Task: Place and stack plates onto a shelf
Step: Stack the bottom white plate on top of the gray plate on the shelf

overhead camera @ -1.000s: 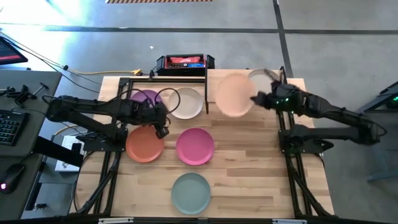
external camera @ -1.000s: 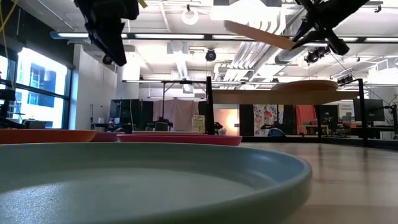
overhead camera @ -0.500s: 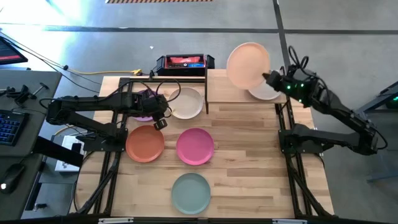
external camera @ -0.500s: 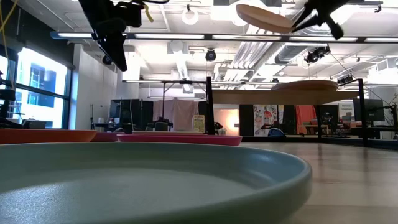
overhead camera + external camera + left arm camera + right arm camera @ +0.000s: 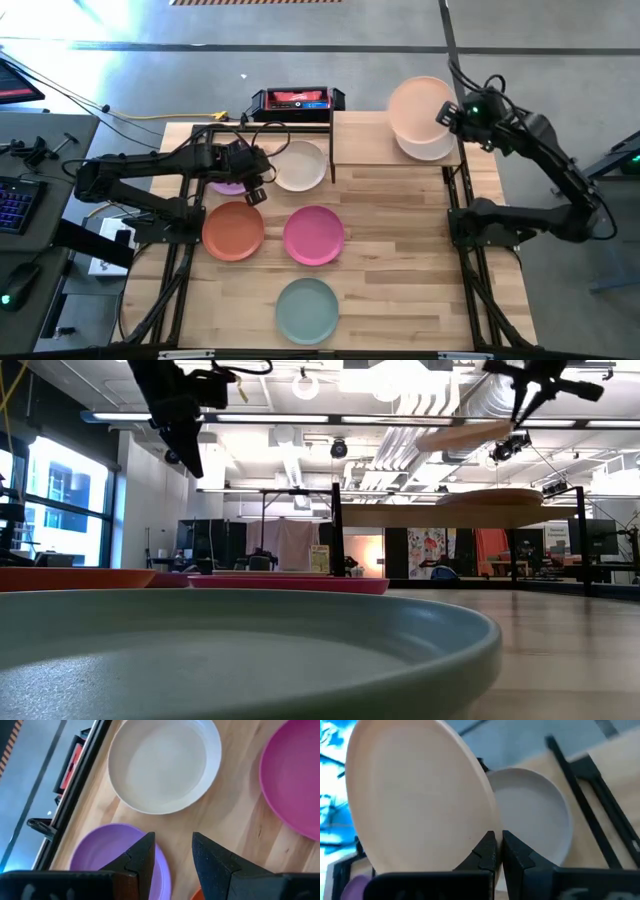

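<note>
Here we find the right pincer point(image 5: 447, 113) clamped on the rim of the peach plate point(image 5: 421, 104), holding it in the air over the right part of the shelf point(image 5: 365, 140). Directly under it, a grey-beige plate point(image 5: 428, 149) rests on the shelf top; in the right wrist view the peach plate point(image 5: 415, 795) stands tilted in front of that grey-beige plate point(image 5: 535, 815), and we cannot tell whether the two touch. In the low view the peach plate point(image 5: 465, 434) hangs clear above the shelf board.

The left pincer point(image 5: 256, 186) hovers with its fingers apart and empty above the left side of the tabletop point(image 5: 400, 270), at the near edge of the purple plate point(image 5: 228, 183). The left wrist view shows both dark fingers point(image 5: 141, 856) spread, with the purple plate point(image 5: 105, 851) below them and the cream-white plate point(image 5: 165, 762) farther on.

The cream-white plate point(image 5: 300, 166) lies just beside the purple one, near the shelf's black post. The orange plate point(image 5: 233, 231) and the pink plate point(image 5: 314, 235) lie side by side in the middle row, close but apart. The pale teal plate point(image 5: 307, 310) sits alone near the front edge. A red-and-black box point(image 5: 297, 100) stands beyond the far edge of the tabletop.
</note>
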